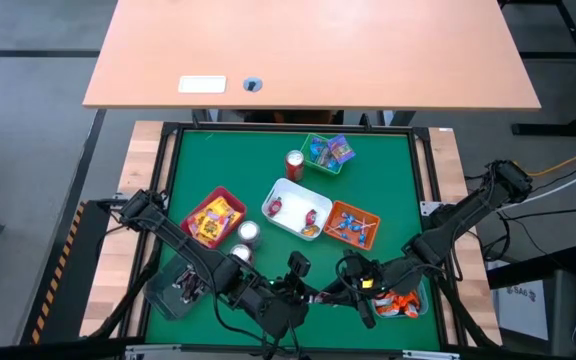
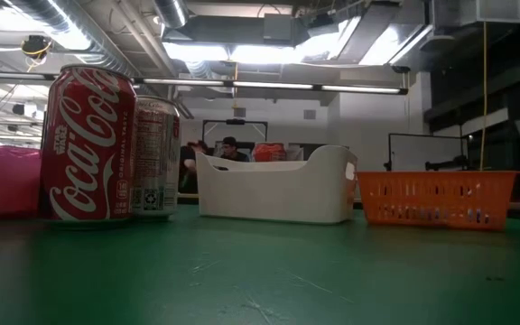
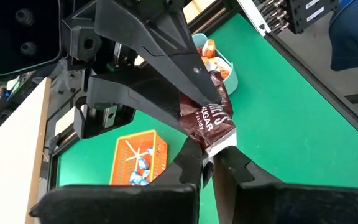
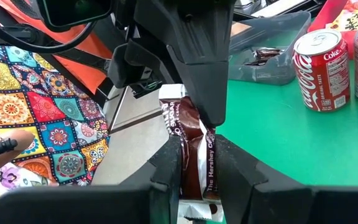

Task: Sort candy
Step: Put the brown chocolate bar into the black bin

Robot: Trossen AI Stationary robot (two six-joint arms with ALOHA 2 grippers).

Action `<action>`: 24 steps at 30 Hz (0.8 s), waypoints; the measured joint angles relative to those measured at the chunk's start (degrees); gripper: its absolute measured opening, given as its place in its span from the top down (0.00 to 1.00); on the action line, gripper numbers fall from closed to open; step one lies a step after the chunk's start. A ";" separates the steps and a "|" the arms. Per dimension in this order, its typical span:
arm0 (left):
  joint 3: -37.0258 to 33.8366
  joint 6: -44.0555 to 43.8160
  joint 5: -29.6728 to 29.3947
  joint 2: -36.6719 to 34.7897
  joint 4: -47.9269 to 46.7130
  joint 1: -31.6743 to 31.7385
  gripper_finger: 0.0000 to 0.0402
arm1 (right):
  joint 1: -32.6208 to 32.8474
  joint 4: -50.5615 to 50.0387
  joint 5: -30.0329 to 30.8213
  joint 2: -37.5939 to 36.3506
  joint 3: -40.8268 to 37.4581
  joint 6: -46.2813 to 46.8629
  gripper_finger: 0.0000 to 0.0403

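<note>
2 matte-black jointed arms, angular moulded housings. Left gripper [image 3: 209, 163]: flat black wedge fingers. Right gripper [image 4: 199, 163]: blunt black fingers. Black cables loop along both arms above the green table [image 1: 388, 170].

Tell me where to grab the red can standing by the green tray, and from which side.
Take the red can across its round side wall, roughly mid-height. It stands upright, so the curved wall gives two opposite faces for a hand to close on. Coming in from the left arm's side is probably best: the green tray sits close on the other side and the white tray lies just in front.
</note>
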 joint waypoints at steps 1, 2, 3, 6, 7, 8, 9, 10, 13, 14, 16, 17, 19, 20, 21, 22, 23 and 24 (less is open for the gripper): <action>0.01 0.00 0.00 0.00 0.00 0.00 0.99 | 0.00 0.00 -0.06 0.00 0.00 0.00 0.80; 0.01 0.00 0.00 0.00 0.00 0.00 0.99 | 0.00 0.00 -0.07 0.00 0.00 -0.02 0.80; 0.01 0.00 0.00 0.00 0.00 0.00 0.99 | 0.00 0.00 -0.08 0.00 0.00 -0.02 0.80; 0.01 0.00 0.00 0.00 0.00 0.00 0.99 | 0.00 0.00 -0.12 0.00 0.00 -0.07 0.80; 0.01 0.00 0.00 0.00 0.00 0.00 0.99 | 0.00 0.00 -0.13 0.00 0.00 -0.07 0.80; 0.01 0.00 0.00 0.00 0.01 0.00 0.99 | 0.00 -0.01 -0.13 0.00 0.00 -0.07 0.80; 0.01 0.00 0.00 0.00 0.00 0.00 0.99 | 0.00 -0.05 -0.13 0.00 0.00 -0.09 0.80; 0.01 0.00 0.08 0.00 0.00 0.00 0.99 | -0.02 -0.12 -0.13 0.00 0.00 -0.09 0.80; 0.01 0.00 0.31 0.00 -0.01 0.04 0.99 | -0.01 -0.39 -0.15 0.00 0.02 -0.11 0.80; 0.01 0.02 0.31 0.00 -0.01 0.02 0.99 | 0.00 -0.38 -0.17 0.00 0.02 -0.11 0.80; 0.01 0.00 0.31 0.00 0.00 0.00 0.99 | 0.00 -0.37 -0.17 0.00 0.02 -0.11 0.80; 0.01 0.00 0.31 0.00 0.00 0.00 0.99 | 0.00 -0.37 -0.17 0.00 0.02 -0.11 0.80; 0.01 0.00 0.31 0.00 -0.01 -0.02 0.99 | 0.00 -0.39 -0.22 0.00 0.02 -0.11 0.80; 0.01 0.00 0.37 0.00 0.01 -0.02 0.99 | -0.02 -0.39 -0.45 0.00 0.02 -0.11 0.79; 0.01 0.00 0.46 0.00 0.04 -0.02 0.99 | -0.04 -0.39 -0.94 0.00 0.02 -0.11 0.78; 0.01 0.00 0.48 0.00 0.04 -0.02 0.99 | -0.04 -0.41 -1.47 0.00 0.02 -0.09 0.77; 0.01 0.00 0.52 0.00 0.00 -0.02 0.99 | -0.04 -0.54 -1.72 0.00 0.02 -0.11 0.74; 0.01 0.00 0.55 0.00 0.00 -0.02 0.99 | -0.04 -0.63 -1.67 0.00 0.02 -0.11 0.71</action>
